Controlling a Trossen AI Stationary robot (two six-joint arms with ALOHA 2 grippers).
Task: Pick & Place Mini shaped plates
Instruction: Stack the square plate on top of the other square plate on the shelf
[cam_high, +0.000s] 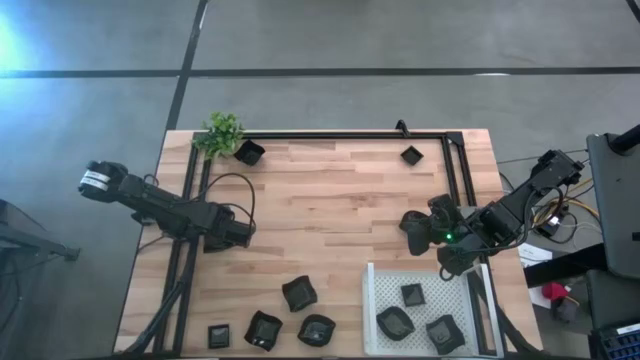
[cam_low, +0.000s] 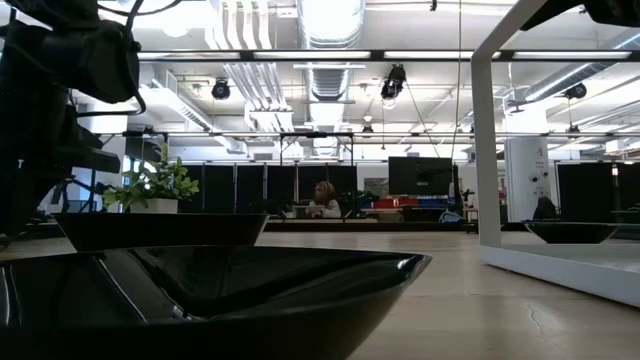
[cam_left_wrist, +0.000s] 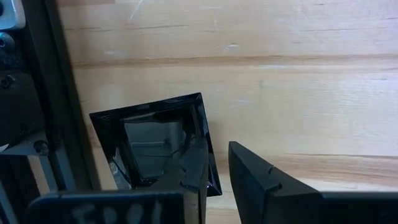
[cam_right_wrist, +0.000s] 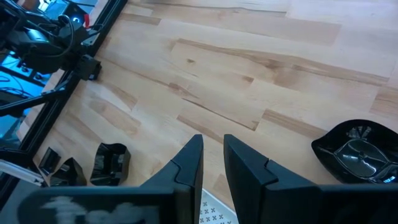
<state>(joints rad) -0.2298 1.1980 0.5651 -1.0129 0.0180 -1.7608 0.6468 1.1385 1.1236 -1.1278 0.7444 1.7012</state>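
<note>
Left tool part open about the rim of a square black plate.

Its fingers stand apart on either side of that plate's right edge, close beside the frame at the counter's left side. The right tool hangs near the white tray with jaws narrow and nothing between them. Three plates sit in the tray, others lie loose along the front edge. This looks like the grasp step: next, close on the rim, then lift without slipping.
</note>
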